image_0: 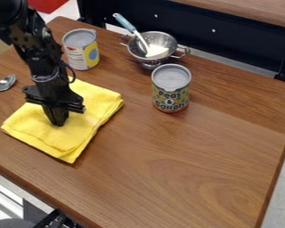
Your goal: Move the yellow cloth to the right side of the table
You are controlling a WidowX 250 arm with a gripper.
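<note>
The gripper (59, 121) points down over the middle of the yellow cloth, its fingers together and their tips at the cloth's surface. Whether any fabric is pinched between the tips cannot be made out. The yellow cloth (67, 139) lies folded into a thick, roughly square pad on the left part of the wooden table (186, 164). Part of its upper left area is hidden behind the gripper and arm.
Behind the cloth stands a yellow-and-white can (81, 57). A peas and carrots can (171, 95) is right of the cloth. Behind it sits a metal colander (164, 41) holding a blue-handled utensil (126, 23). A spoon (4, 83) lies at the left edge.
</note>
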